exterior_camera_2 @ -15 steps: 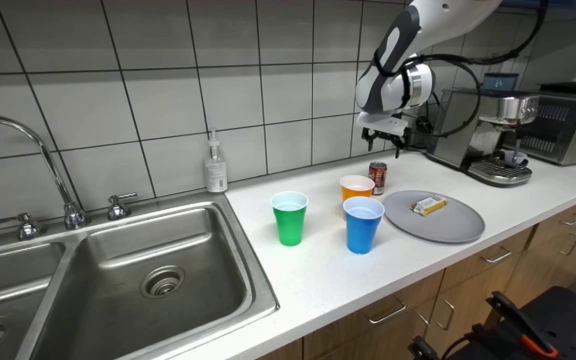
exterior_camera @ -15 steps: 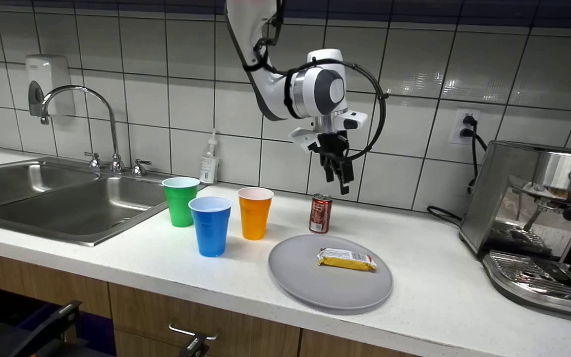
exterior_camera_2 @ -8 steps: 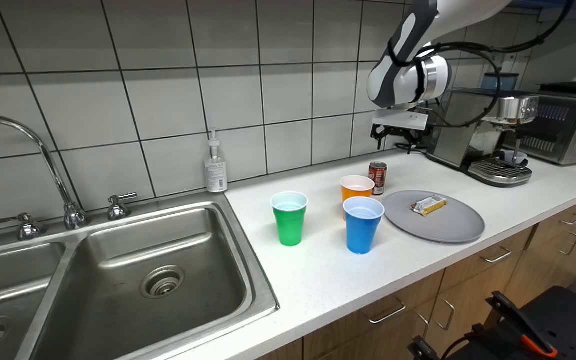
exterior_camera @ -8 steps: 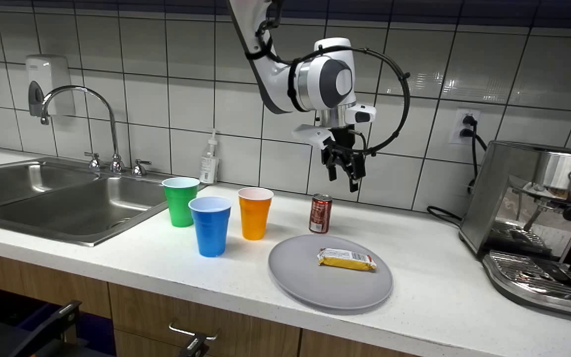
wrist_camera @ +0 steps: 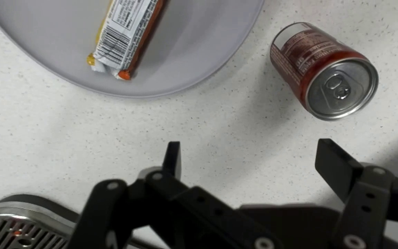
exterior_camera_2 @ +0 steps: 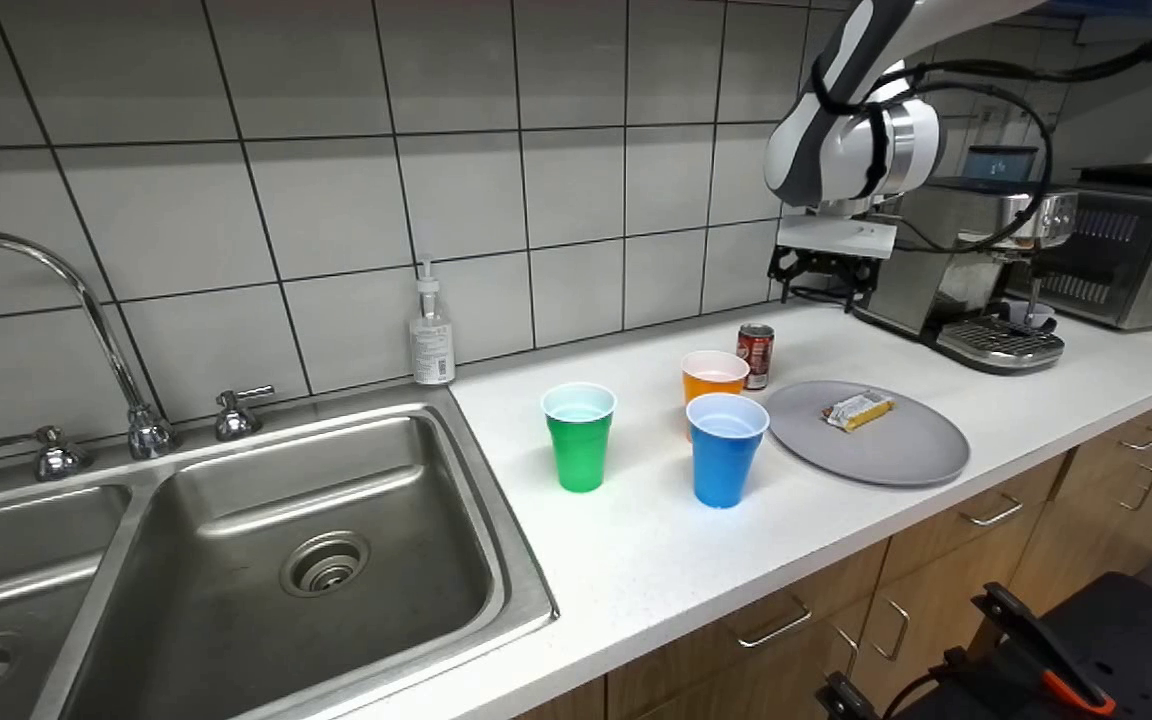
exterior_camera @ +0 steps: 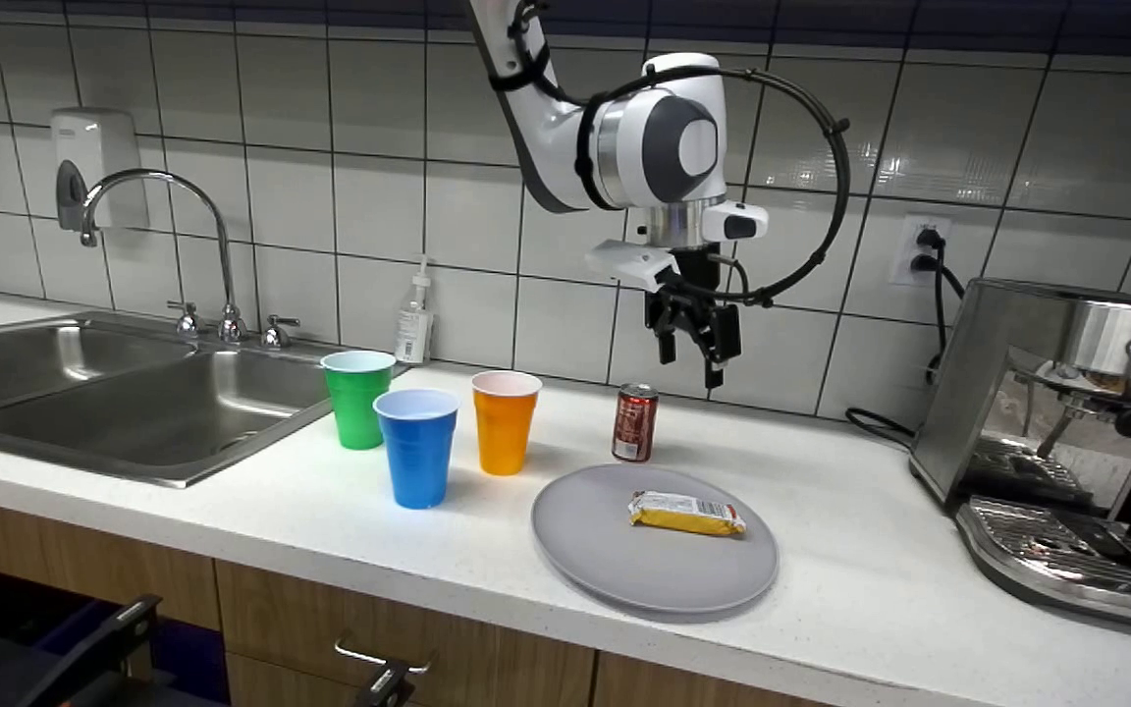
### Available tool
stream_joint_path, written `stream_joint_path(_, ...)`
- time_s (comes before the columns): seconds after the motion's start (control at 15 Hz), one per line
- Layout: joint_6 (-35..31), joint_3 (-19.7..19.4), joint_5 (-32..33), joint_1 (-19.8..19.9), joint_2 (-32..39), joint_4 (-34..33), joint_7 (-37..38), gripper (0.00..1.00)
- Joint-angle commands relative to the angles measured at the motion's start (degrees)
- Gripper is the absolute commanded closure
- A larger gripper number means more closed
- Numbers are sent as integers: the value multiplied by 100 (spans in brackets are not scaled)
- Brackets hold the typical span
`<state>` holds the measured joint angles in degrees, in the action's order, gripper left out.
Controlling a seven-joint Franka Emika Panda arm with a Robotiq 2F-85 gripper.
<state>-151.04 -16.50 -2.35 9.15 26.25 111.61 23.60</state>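
Above the bench (wrist_camera: 81, 138), my empty tool (wrist_camera: 248, 152) hangs with jaws parted; the red can (wrist_camera: 323, 72) stands upright below, toward the sink (exterior_camera_2: 416, 600).

All 3 views show a brightly lit white counter (exterior_camera: 850, 550); the tiled wall (exterior_camera_2: 336, 80) behind is greyer, dimming toward the top. Glare streaks the sink (exterior_camera_2: 236, 600) at left, and in the wrist view soft shadows spread beside the can (wrist_camera: 323, 72)
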Motion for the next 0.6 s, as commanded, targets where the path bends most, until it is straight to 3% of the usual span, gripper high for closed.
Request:
stream_joint_path(0.0,62,-4,-186,73,-433,508,-53,0)
stream_joint_path(0.53,118,-182,-282,58,-593,935,128,0)
